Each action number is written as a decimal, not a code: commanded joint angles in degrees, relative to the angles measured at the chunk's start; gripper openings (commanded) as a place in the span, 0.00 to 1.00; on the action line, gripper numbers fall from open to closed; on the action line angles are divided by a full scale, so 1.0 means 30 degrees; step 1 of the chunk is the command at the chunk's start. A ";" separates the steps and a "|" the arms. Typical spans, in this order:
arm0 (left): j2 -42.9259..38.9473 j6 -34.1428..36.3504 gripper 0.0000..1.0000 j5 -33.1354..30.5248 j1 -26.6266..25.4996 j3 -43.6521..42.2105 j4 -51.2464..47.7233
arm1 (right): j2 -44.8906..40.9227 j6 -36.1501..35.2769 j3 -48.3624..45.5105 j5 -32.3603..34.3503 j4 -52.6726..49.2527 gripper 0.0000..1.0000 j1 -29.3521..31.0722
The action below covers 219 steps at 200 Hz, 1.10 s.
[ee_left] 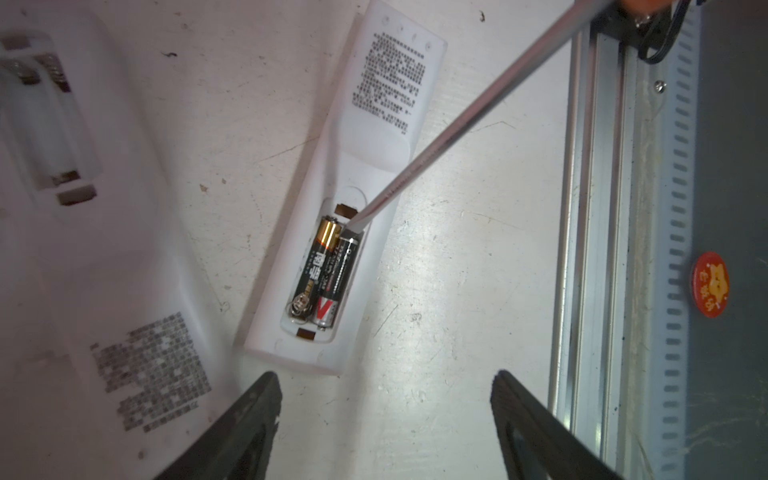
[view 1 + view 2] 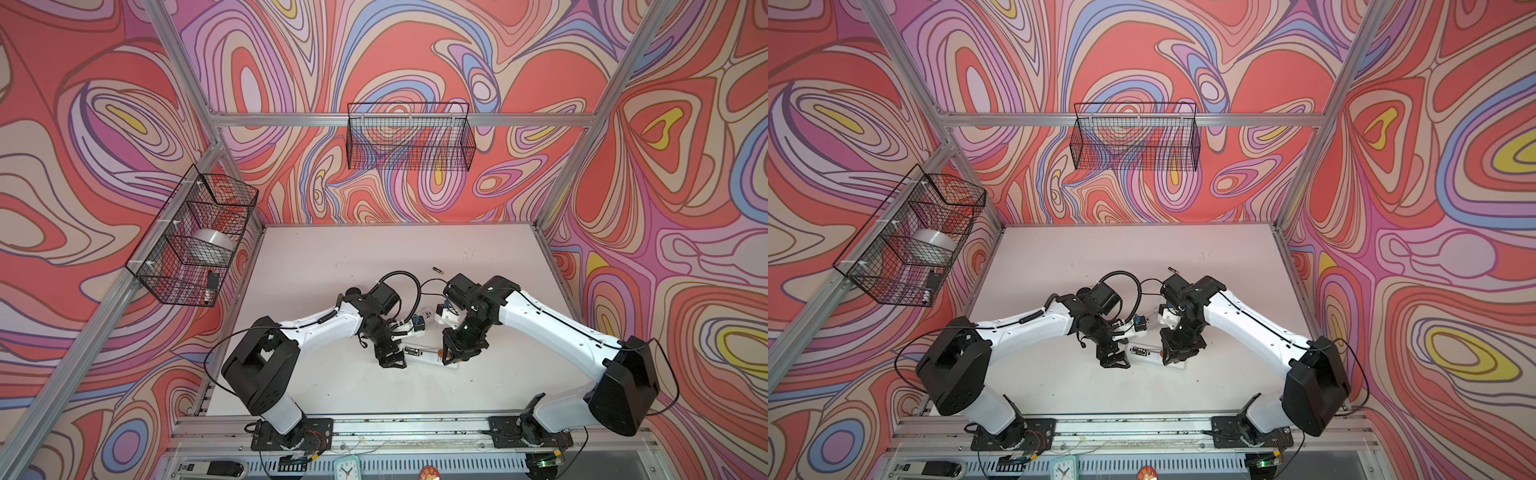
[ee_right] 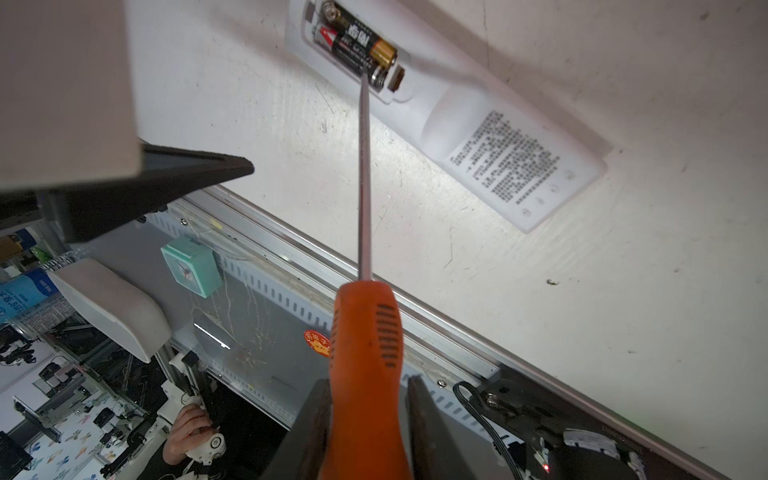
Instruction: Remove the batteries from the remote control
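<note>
A white remote (image 1: 376, 95) lies back up on the table, its compartment uncovered. Two black batteries (image 1: 328, 270) lie in it side by side, one showing a gold end. My right gripper (image 3: 370, 380) is shut on the orange handle of a screwdriver (image 3: 365, 332). Its steel tip (image 1: 351, 226) rests against the end of the battery beside the gold-ended one. My left gripper (image 1: 384, 374) stands open just off the remote's compartment end, with nothing between its fingers. In both top views a loose battery (image 2: 438, 270) (image 2: 1174, 271) lies on the table behind the right arm.
A second white remote (image 1: 104, 249) with an empty compartment lies close beside the first. Wire baskets hang at the left (image 2: 195, 237) and on the back wall (image 2: 409, 137). An aluminium rail (image 1: 598, 249) runs along the table's front edge, with a mint clock (image 3: 191, 266) beyond it.
</note>
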 commanded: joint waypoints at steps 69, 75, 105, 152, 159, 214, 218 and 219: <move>0.2204 0.1342 0.78 -0.2144 -0.0965 0.1788 -0.0964 | -0.0382 0.0224 -0.1160 -0.0960 0.0367 0.00 -0.0605; 0.2298 0.1291 0.78 -0.2232 -0.0965 0.1855 -0.0936 | -0.0454 0.0248 -0.1263 -0.1034 0.0419 0.00 -0.0617; 0.2335 0.0994 0.81 -0.2012 -0.0972 0.1893 0.0036 | -0.1038 0.0501 -0.1480 -0.1133 0.0002 0.00 -0.0619; 0.3915 0.1298 0.79 -0.1826 -0.1606 0.2853 -0.0759 | -0.1741 0.0767 -0.1612 -0.0657 -0.0504 0.00 -0.0665; 0.3976 0.1403 0.74 -0.1630 -0.1709 0.2881 -0.0827 | -0.1812 0.0764 -0.1507 -0.0592 -0.0516 0.00 -0.0659; 0.4481 0.0700 0.56 -0.2111 -0.2362 0.3120 -0.1484 | -0.1967 0.0410 -0.1159 -0.0567 -0.0688 0.00 -0.1029; 0.4504 0.0597 0.54 -0.2138 -0.2371 0.3099 -0.1504 | -0.1961 0.0348 -0.1150 -0.0608 -0.0730 0.00 -0.1042; 0.4504 0.0574 0.54 -0.2131 -0.2371 0.3108 -0.1512 | -0.1953 0.0327 -0.1158 -0.0611 -0.0740 0.00 -0.1036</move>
